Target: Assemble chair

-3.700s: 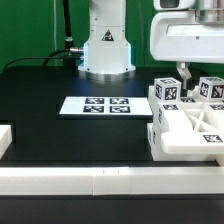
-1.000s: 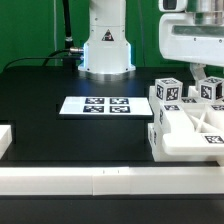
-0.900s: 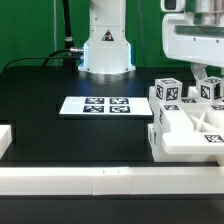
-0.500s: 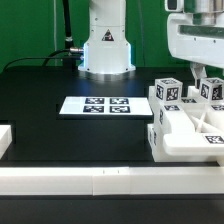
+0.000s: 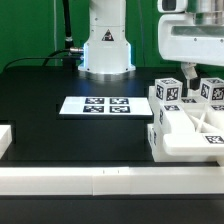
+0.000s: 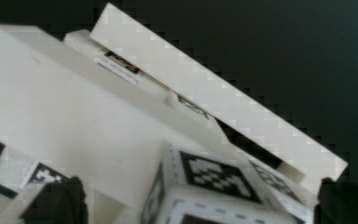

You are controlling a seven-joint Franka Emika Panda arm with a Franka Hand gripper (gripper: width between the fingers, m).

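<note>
The chair parts stand at the exterior view's right: a white X-ribbed panel with two tagged blocks behind it, one nearer the middle and one at the edge. My gripper hangs just above the edge block, and only one finger shows clearly. In the wrist view the gripper is open. Its dark fingers stand on either side of the tagged block with gaps, not touching it. The long white panel lies beyond the block.
The marker board lies flat in the middle of the black table. The robot base stands behind it. A long white border rail runs along the front. A white piece sits at the exterior view's left edge.
The gripper turned in place over the edge block. The parts have shifted slightly to the right.
</note>
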